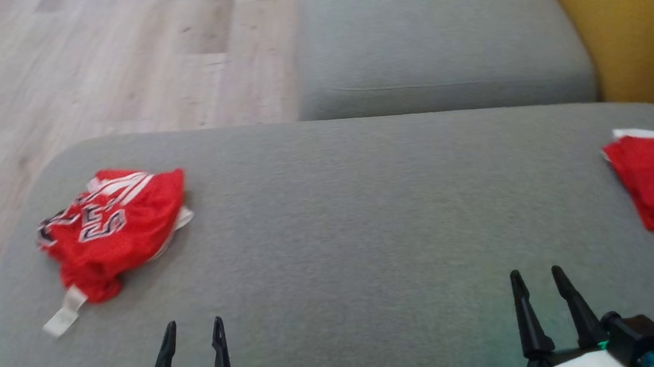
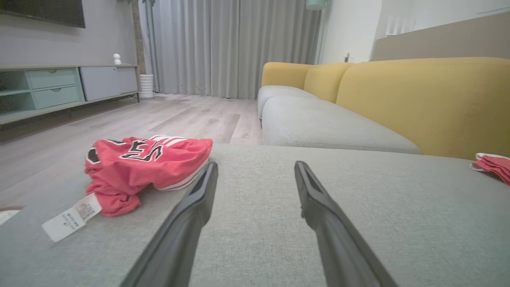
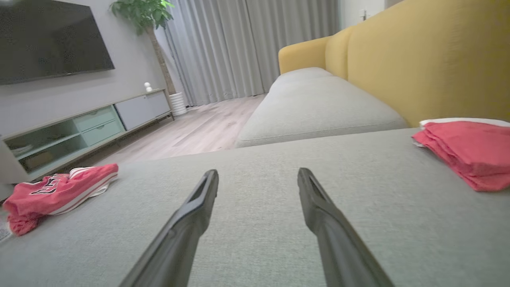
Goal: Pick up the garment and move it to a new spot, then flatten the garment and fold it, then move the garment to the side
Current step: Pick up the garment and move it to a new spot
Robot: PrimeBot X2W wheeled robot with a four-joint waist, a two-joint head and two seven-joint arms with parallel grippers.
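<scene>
A: Which step?
B: The first; pick-up not begun. The crumpled red garment (image 1: 112, 227) lies at the left of the grey cushion (image 1: 364, 215). Left pincer (image 1: 193, 322) and right pincer (image 1: 535, 271) are both wide and empty.
A: Next?
B: Probably the left pincer reaches forward-left and closes on a raised fold.
</scene>
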